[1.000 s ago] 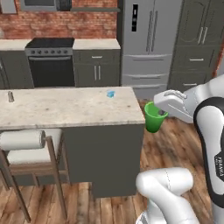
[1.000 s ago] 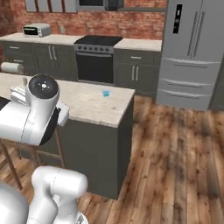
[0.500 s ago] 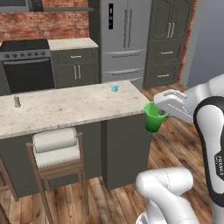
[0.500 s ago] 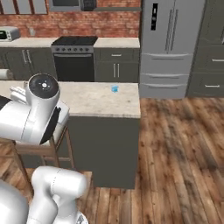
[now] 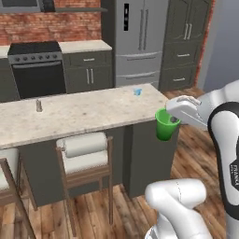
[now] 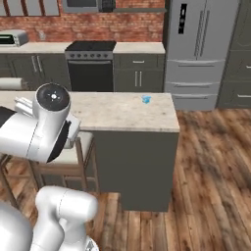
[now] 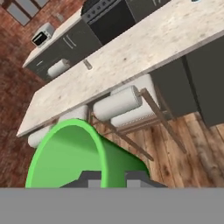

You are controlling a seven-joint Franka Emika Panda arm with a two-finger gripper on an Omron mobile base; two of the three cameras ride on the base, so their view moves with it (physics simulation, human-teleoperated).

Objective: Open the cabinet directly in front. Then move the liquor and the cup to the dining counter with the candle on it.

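Green cup (image 5: 164,126) carried upright in the air, still well short of the dining counter (image 5: 79,112), above the level of its worktop. Gripper (image 5: 174,118) clamped on the cup's rim, one finger inside and one outside, as seen in the hand view (image 7: 107,177). Small grey object (image 5: 39,105) standing on the worktop toward the left; too small to identify, possibly the liquor. Small blue item (image 5: 137,92) near the far right edge of the worktop; not identifiable. Wooden stools with white cushions (image 5: 87,149) tucked under the near side.

Judged step: transport of cup to the dining counter. Placement not yet done.

Next move calls for: driving closer to the counter, carrying the cup inward over the stone top, lowering it upright, then releasing. Risk: rim striking the counter edge if carried too low.
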